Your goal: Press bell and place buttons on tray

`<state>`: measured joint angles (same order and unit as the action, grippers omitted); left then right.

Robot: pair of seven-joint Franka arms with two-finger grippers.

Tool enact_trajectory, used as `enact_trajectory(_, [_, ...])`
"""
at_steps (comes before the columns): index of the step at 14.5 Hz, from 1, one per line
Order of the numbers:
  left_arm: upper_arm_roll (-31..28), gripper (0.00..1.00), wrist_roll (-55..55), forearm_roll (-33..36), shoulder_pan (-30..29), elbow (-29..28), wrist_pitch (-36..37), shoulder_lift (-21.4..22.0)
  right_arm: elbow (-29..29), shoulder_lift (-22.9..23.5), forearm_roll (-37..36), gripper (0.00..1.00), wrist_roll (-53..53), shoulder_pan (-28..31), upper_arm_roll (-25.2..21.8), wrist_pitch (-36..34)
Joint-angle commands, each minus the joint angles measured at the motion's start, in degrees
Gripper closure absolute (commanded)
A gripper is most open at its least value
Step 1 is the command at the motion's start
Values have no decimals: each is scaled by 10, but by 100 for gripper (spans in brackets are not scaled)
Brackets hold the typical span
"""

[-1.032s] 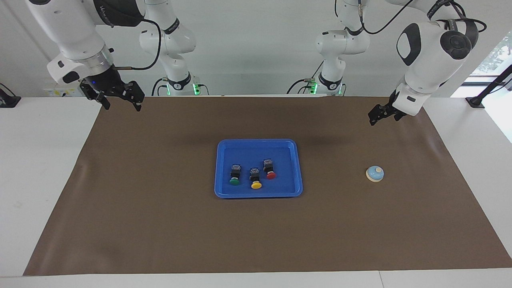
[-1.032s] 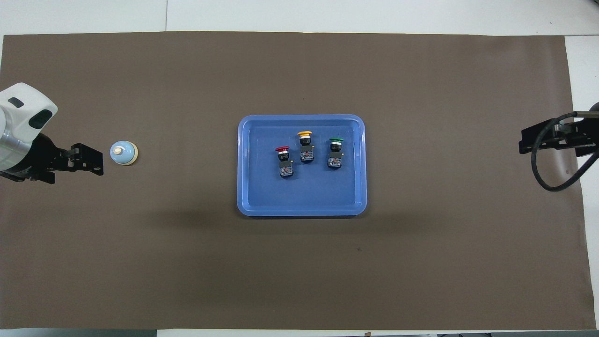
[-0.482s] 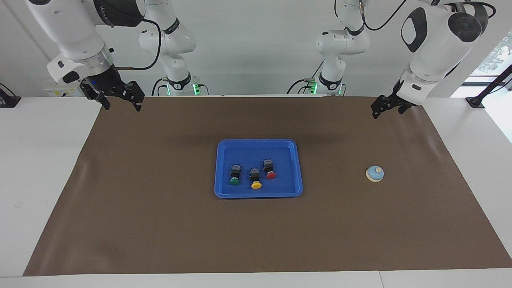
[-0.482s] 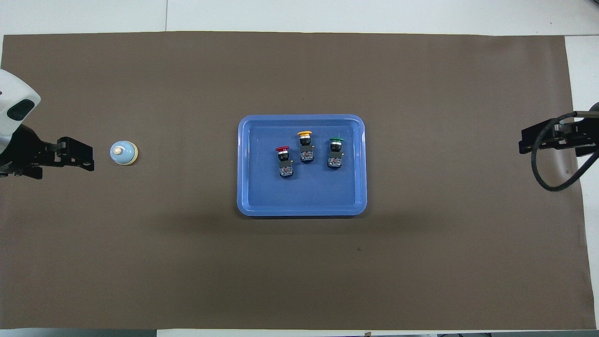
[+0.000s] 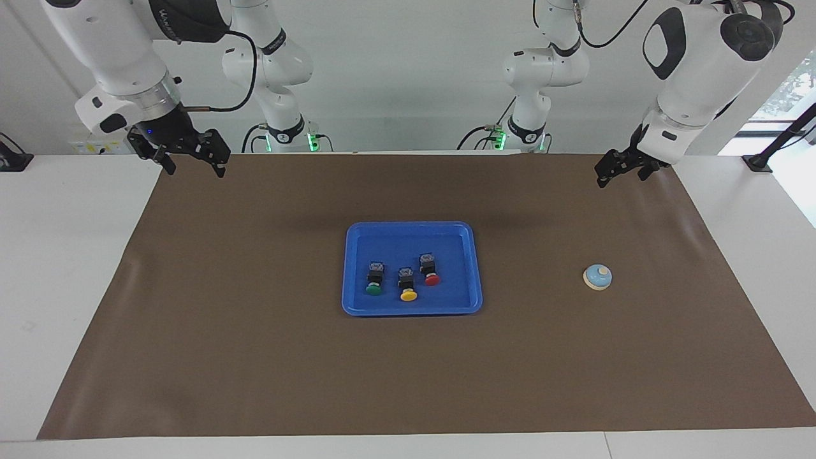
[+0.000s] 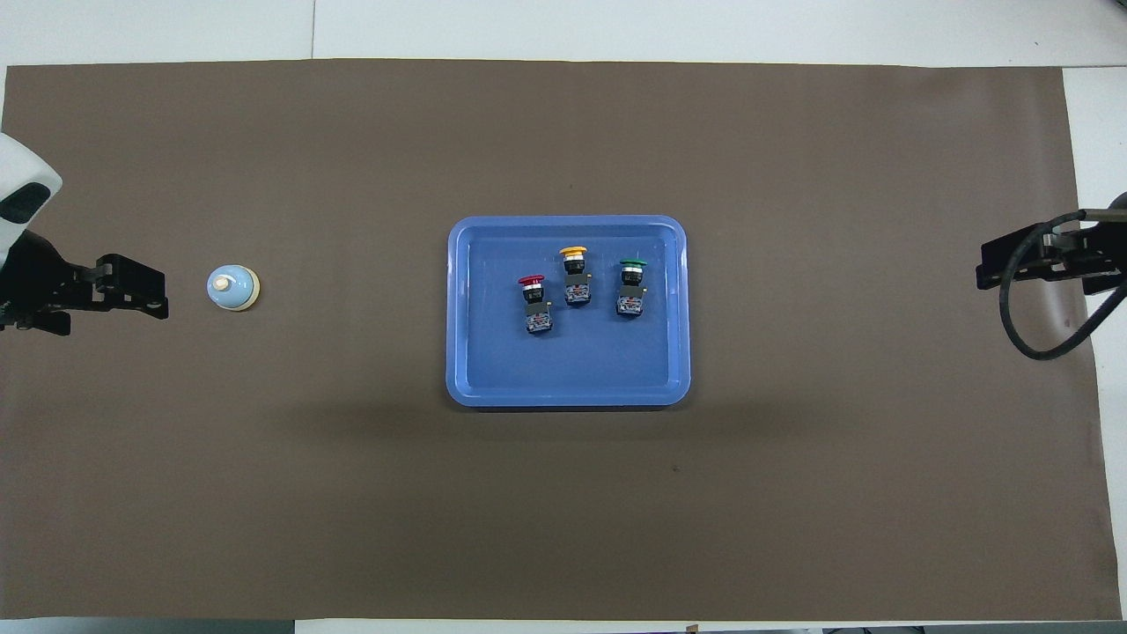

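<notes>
Brown paper mat (image 5: 255, 357) covering a white table (image 5: 70, 268), white wall rising past the arms' bases. Sitting mid-mat: shallow blue rectangular plastic tray (image 5: 354, 268) (image 6: 467, 370), holding three black-bodied push-button switches lying on their sides, capped green (image 5: 374, 278) (image 6: 630, 285), yellow (image 5: 407, 284) (image 6: 575, 275) and red (image 5: 430, 269) (image 6: 534, 304), caps pointing away from the robots. Resting at 3 o'clock of the tray in the facing view, well apart from it: small light-blue dome bell on a cream base (image 5: 597, 277) (image 6: 233, 288). Hanging in the air at roughly 12 o'clock of the bell in that view, over the mat's edge at the robots' end: left gripper (image 5: 611, 172) (image 6: 132, 293), jaws parted, gripping nothing, well clear of the bell. Hovering over the mat's edge at the right arm's end, at 10 o'clock of the tray: right gripper (image 5: 194, 156) (image 6: 1012, 264), fingers spread, empty. Getting cut off at the overhead view's edges: both arms, only wrists and grippers showing. Staying too small to make out: markings on the switch bodies.
</notes>
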<state>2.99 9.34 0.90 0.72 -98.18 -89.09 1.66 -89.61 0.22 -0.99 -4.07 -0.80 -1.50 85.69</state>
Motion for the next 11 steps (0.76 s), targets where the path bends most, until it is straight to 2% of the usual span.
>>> enact_trajectory(1, [28, 0, 3, 2, -26, 5, 4, 0, 0, 0, 1, 0, 10, 10, 7, -6])
enact_trajectory(11, [28, 0, 4, 2, -26, 4, 1, -1, 0, -1, 1, 0, 10, 10, 7, -6])
